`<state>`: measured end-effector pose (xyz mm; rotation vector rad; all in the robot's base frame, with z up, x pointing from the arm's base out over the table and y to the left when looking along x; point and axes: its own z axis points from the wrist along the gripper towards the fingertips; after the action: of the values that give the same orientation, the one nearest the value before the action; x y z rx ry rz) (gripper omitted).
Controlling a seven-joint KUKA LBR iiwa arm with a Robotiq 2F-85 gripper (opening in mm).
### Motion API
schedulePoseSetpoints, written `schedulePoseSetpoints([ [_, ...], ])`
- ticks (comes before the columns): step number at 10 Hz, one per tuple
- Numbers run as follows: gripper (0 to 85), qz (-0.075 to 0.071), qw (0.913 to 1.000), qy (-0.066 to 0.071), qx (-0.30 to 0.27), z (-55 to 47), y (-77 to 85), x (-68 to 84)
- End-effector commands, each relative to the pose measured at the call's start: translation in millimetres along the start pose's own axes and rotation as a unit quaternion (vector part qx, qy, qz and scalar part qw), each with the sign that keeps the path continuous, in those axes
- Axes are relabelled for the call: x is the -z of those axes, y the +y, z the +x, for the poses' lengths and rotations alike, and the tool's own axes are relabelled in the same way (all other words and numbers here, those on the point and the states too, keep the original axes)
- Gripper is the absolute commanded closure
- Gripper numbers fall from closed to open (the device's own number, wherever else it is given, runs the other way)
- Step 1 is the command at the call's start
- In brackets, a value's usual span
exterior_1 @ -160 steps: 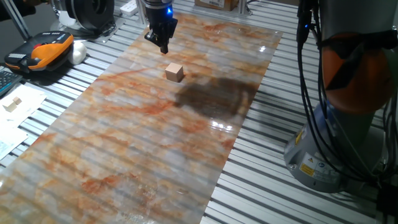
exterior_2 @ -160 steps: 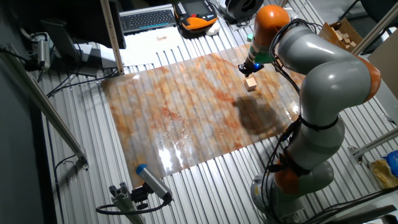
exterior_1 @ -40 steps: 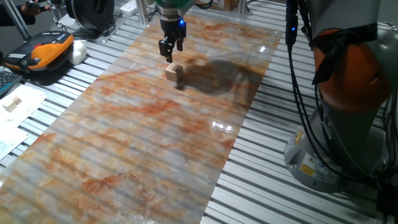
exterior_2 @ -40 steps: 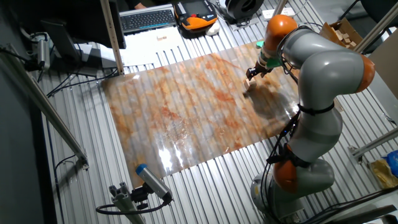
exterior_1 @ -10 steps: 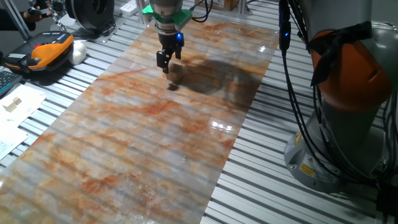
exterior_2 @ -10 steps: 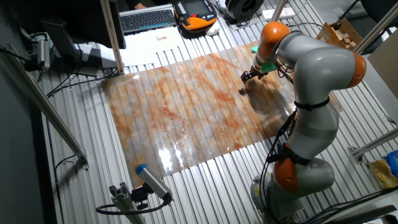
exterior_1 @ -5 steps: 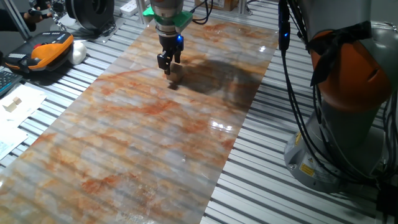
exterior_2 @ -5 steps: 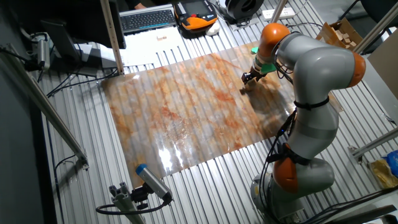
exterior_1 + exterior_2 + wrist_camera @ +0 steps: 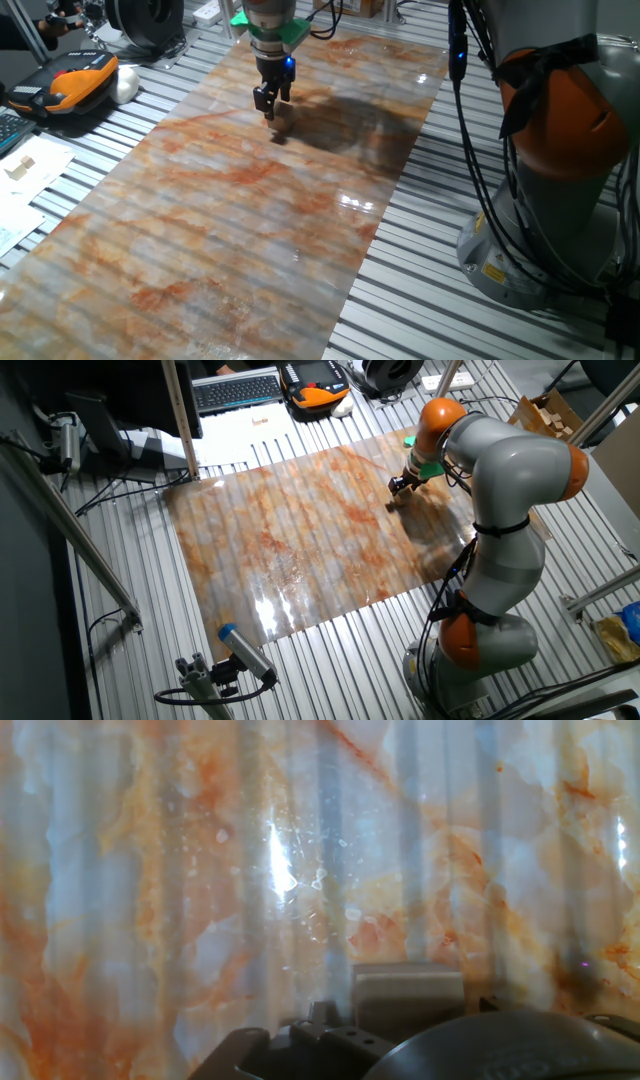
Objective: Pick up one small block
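The small block (image 9: 286, 117) is a light-tan wooden cube in shadow on the far part of the marbled sheet (image 9: 230, 230). My gripper (image 9: 268, 107) is low over the sheet, right at the block's left side, and hides part of it. In the other fixed view the gripper (image 9: 397, 486) stands just above the block (image 9: 395, 502). In the hand view the block (image 9: 408, 1000) fills the bottom centre, close to the dark hand body; fingertips show on either side of the block. I cannot tell whether the fingers touch the block, but they stand mostly open.
An orange and black device (image 9: 75, 82) and a white object (image 9: 126, 85) lie left of the sheet. Papers with a pale cream piece (image 9: 20, 166) lie at the left edge. The robot's base (image 9: 560, 200) stands to the right. A keyboard (image 9: 238, 390) and a cardboard box (image 9: 548, 415) are beyond the sheet.
Over the last moments the gripper has moved down and sideways to the block. The block has stayed in place.
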<state>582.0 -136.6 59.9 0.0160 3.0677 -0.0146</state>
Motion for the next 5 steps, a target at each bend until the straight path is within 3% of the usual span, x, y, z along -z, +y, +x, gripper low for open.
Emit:
schedulePoseSetpoints([
  [1,17.0,0.0,1.0,0.001,-0.001,0.1,0.0,0.0],
  [5,17.0,-0.001,1.0,0.001,-0.001,0.1,-0.2,0.0],
])
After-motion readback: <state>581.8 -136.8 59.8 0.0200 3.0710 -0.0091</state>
